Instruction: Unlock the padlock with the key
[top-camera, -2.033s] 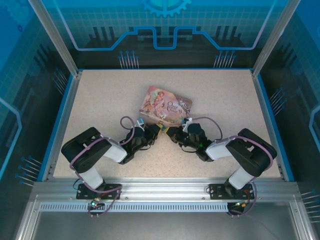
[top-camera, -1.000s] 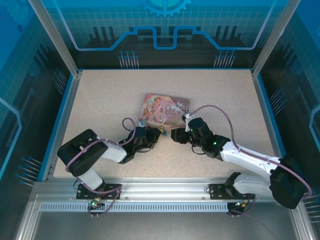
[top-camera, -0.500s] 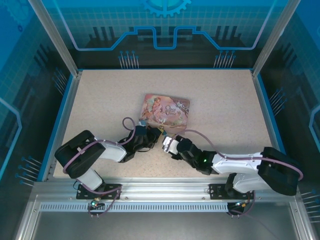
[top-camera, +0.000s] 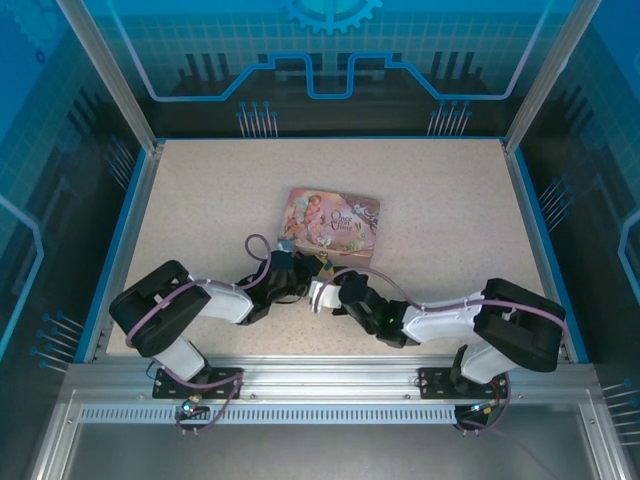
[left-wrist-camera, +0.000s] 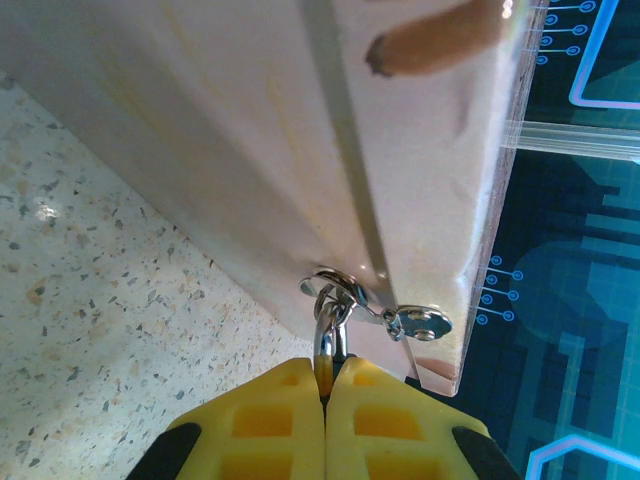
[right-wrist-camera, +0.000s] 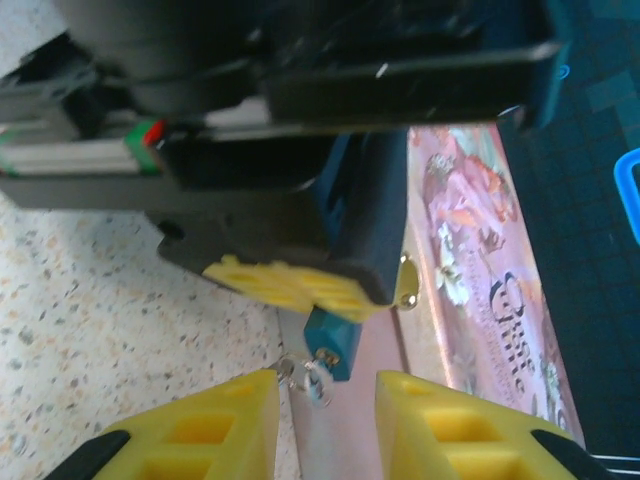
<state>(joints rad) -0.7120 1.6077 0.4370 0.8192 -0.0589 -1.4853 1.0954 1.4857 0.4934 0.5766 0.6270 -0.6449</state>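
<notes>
In the top view, the right tool (top-camera: 320, 291) has turned round and is now sitting just beside the left tool (top-camera: 306, 270), which is staying put at the near edge of the pink tin (top-camera: 333, 220). We are judging that the right arm is closing in on the padlock (top-camera: 321, 266), which is sitting where the two tools meet.

In the left wrist view, the left tool (left-wrist-camera: 325, 378) is clenching its yellow pads on the padlock's silver shackle (left-wrist-camera: 326, 335). The shackle is threading the tin's hasp (left-wrist-camera: 345, 290), so the lock's long axis is running straight out along the fingers toward the tin wall.

In the right wrist view, the right tool (right-wrist-camera: 327, 392) is released, with its fingers standing apart and gripping nothing. The bluish padlock body is poking out from under the left tool's pads toward the right tool, showing a small brass spot that we are taking for the keyhole. We are reading the thin silvery sliver just beside the body as the key (right-wrist-camera: 300, 375), but it is too small to be sure.
</notes>
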